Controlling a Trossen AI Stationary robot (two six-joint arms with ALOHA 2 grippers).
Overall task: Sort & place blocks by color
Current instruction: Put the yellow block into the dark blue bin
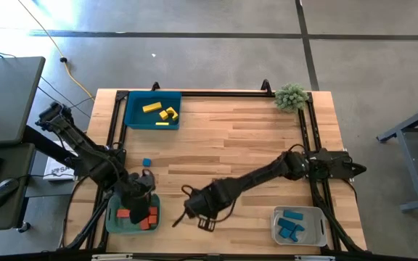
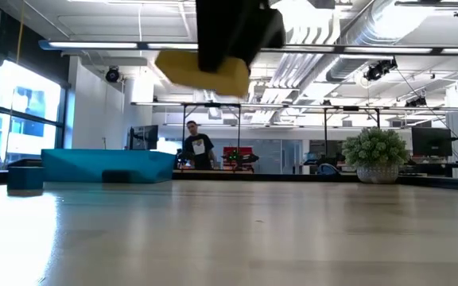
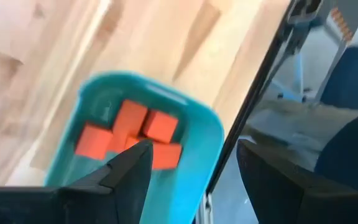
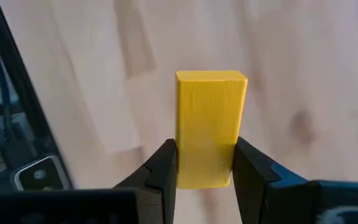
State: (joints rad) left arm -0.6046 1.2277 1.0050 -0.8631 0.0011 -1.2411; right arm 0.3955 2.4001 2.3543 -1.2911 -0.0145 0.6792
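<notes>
High view: wooden table [image 1: 252, 138], then the green tray [image 1: 115, 222] of red-orange blocks [image 3: 129, 134] under the half-open left gripper [image 3: 191, 177]. Right gripper [image 4: 204, 165] is clamped on a yellow block [image 4: 209, 124], lifted above the table's near middle.

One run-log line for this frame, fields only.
right end effector: shut on yellow block, lifted off table | left end effector: open above teal tray of red-orange blocks | loose: blue block

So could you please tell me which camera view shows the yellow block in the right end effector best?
The right wrist view: the yellow block fills the centre, clamped between both fingers. The low view shows it blurred. The high view hides it.
</notes>
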